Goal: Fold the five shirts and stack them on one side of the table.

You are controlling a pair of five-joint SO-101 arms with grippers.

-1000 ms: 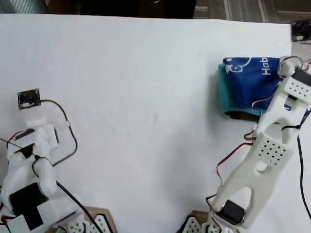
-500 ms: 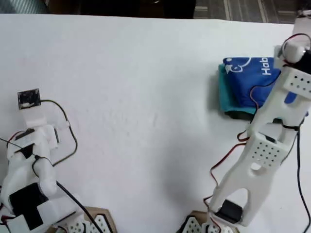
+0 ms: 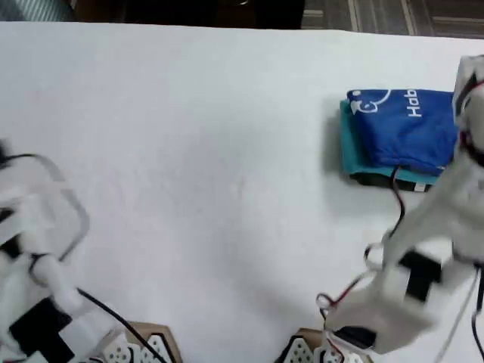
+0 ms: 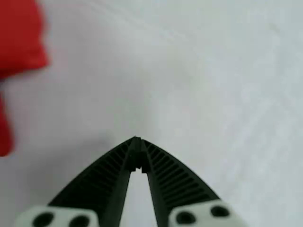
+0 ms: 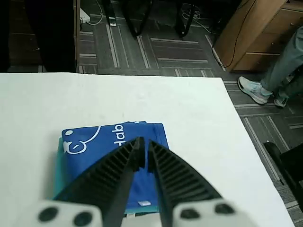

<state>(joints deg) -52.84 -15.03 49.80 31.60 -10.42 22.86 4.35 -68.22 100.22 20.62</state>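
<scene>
Red cloth [image 4: 19, 42], soft and bunched, sits at the rim of what my left wrist sees, off to one side of my left gripper [image 4: 137, 151], whose black ribbed fingers are pressed tip to tip on nothing, pointing down at bare white table [image 3: 212, 151]. I take that cloth for a shirt not yet folded, though so little of it shows that I cannot tell which way its long axis runs. My right gripper [image 5: 142, 151] is likewise clenched and empty, lined up over the folded blue shirt [image 5: 94, 142] with white print. That shirt tops a neat pile at the far right of the table: blue [image 3: 404, 128] over a teal shirt [image 3: 349, 151] over a dark garment [image 3: 378, 180], the pile's longer side running across the table. What matters for the coming move is this: the red piece lies beside my left fingers and well apart from the pile, so my left arm is the nearer one to take it, and those fingers must part and swing sideways toward it first.
</scene>
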